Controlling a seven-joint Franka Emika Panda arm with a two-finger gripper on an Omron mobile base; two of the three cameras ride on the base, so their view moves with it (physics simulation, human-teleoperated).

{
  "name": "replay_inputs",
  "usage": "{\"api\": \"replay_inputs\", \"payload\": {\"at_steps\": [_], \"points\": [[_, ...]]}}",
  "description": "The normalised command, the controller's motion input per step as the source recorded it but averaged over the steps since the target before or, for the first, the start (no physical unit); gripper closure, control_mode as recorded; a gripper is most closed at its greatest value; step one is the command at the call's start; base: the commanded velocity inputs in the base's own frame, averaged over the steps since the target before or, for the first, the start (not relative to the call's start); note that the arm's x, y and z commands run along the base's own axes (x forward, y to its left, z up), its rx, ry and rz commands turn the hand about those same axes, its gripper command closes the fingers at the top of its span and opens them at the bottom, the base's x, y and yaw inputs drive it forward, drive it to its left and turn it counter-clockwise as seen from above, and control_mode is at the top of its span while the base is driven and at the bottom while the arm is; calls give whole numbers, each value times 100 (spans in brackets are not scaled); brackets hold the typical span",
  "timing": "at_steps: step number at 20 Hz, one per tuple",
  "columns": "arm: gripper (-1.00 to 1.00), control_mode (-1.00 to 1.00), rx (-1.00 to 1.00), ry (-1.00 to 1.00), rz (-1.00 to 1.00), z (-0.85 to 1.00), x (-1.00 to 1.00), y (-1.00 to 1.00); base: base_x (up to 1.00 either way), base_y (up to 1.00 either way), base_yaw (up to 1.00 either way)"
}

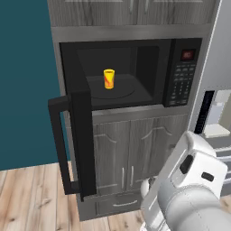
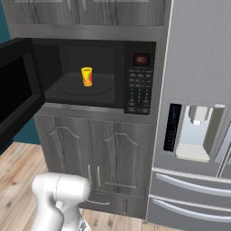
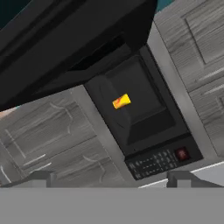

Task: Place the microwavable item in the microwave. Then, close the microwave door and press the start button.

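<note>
Yellow with a red-orange mark, the small cup [image 1: 108,78] stands upright on the turntable inside the microwave [image 1: 135,72], near the middle of the cavity and touching no wall. It looks light, stiff and easily toppled, so it probably needs no more handling. The thing to move next is the microwave door [image 1: 81,140], swung wide open to the left, with its long black bar handle [image 1: 61,144] facing outward. The door is rigid and hinged, so a push on its outer face or on the handle should swing it shut. The gripper [image 3: 112,179] hangs well back from the cabinet with its jaws spread wide and empty. On the right are the keypad [image 2: 138,90] and its red display [image 2: 141,59]; grey cabinet doors [image 2: 94,158] sit below and a steel refrigerator [image 2: 198,113] stands beside. Nothing blocks the door's swing, though the arm itself must stay clear of it.
</note>
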Motion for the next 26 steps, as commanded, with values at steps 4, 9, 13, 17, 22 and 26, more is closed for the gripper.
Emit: {"api": "replay_inputs", "payload": {"at_steps": [4, 9, 13, 17, 22, 26], "points": [[-100, -100, -30, -12, 0, -18, -4, 100, 0, 0, 0], [-100, -100, -27, -1, 0, -43, 29, 100, 0, 0, 0], [-100, -100, -26, 0, 0, -75, 74, 100, 0, 0, 0], [-100, -100, -23, 0, 0, -86, 97, 99, 0, 0, 0], [-100, -100, -23, -5, 0, -57, 100, 68, 0, 0, 0], [-100, -100, -18, -5, -6, -30, 88, 26, 0, 0, 0]]}}
